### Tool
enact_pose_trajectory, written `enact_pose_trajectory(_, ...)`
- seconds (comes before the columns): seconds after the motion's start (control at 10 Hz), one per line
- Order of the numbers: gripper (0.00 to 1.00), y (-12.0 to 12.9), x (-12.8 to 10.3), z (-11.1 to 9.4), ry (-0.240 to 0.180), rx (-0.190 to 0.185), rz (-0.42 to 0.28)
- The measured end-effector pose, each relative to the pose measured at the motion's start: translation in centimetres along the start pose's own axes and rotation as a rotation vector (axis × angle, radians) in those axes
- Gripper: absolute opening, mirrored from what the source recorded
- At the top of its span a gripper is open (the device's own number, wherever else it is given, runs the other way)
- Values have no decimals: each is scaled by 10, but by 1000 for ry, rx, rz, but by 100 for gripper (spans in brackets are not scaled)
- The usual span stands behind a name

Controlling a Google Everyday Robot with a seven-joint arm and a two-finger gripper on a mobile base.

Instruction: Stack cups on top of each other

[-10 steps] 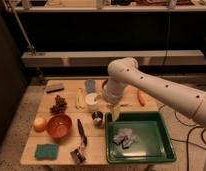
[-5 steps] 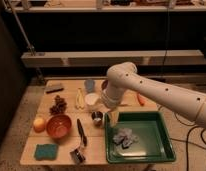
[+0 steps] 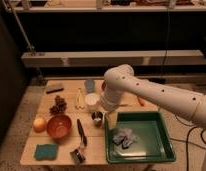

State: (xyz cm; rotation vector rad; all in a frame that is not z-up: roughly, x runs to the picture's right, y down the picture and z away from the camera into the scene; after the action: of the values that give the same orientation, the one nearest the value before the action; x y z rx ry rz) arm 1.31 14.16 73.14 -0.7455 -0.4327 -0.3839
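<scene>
The gripper [image 3: 111,120] hangs low over the surface [image 3: 63,150], at the far left corner of the green tray [image 3: 163,145]; it is spread open. The steel cup [image 3: 97,118] stands just left of it. The white cup [image 3: 91,101] is farther back, beside the arm [image 3: 146,92], and the blue-grey cup [image 3: 89,85] is beyond that. An orange-red bowl [image 3: 59,126] sits left of the steel cup, with a black-handled tool [image 3: 81,134] between them. A crumpled cloth [image 3: 125,137] lies in the tray.
</scene>
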Motion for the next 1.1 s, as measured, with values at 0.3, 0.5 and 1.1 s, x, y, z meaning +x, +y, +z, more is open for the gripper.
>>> enact_pose_trajectory(0.3,80,8,-8,27,24,-32,45)
enact_pose_trajectory(0.5,80,8,-11,31,31,-38,45)
enact_pose_trajectory(1.1,80,-4,-2,58,90,-59,86)
